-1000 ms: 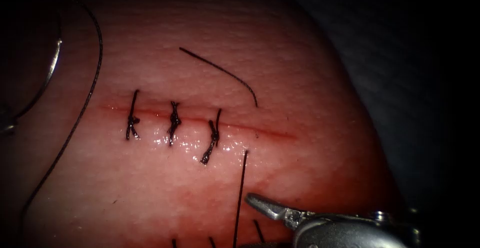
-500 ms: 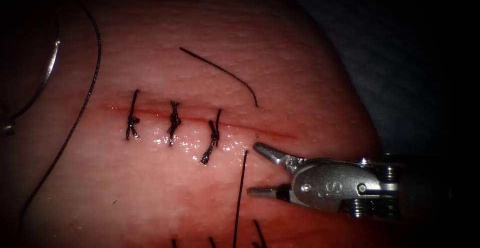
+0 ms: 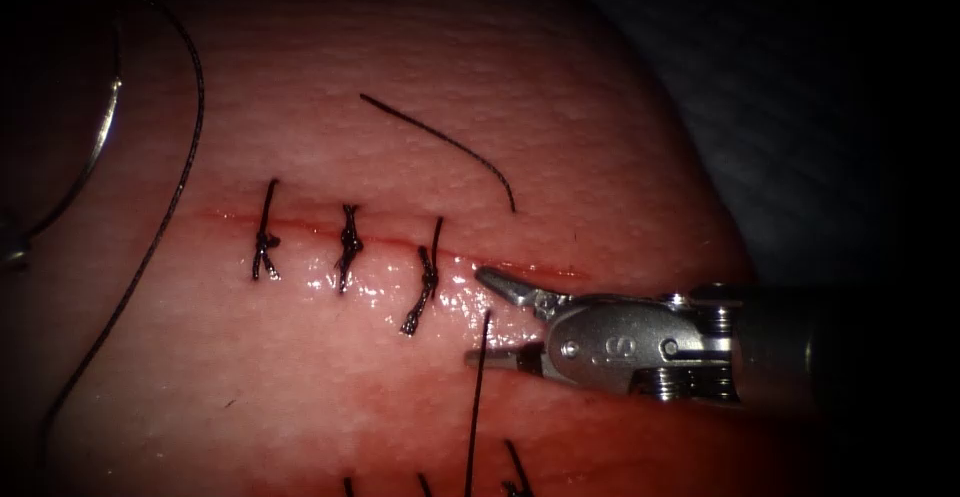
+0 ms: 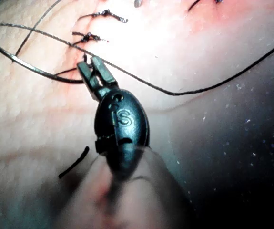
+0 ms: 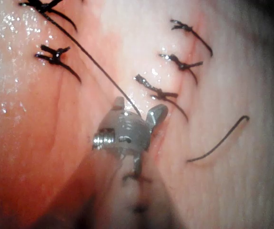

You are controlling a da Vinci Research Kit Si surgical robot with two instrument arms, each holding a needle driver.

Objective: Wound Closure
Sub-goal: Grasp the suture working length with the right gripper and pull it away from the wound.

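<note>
Right tool (image 3: 485, 319): jaws spread wide, gripping nothing; set at the right-hand stretch of the cut (image 3: 530, 269), one jaw tip at the cut line, the other lower on the tissue (image 3: 600, 157); upper end of a standing thread (image 3: 478, 397) going into the tissue between the two tips, not clamped.

Left tool (image 4: 91, 64): jaws closed, apparently on the needle (image 3: 100, 147) close to one end of its curve; exact grip point hard to confirm.

Needle: well off the left end of the cut, arched clear of the surface, not in the tissue.

Three tied stitches (image 3: 347, 247) across the left and middle of the cut; right end unclosed; red fluid (image 3: 300, 222) along the line; one loose cut end of thread (image 3: 440, 142) on the tissue above.

Handling, by judgement: thread light and limp, likely slick from the wet surface, liable to fray if crushed; best taken a little below where it comes out of the tissue, square across the jaws. Needle stiff, smooth, prone to swivel in the jaws; best held on the body of the curve, away from the point. Tissue soft, glistening, easily dented.
</note>
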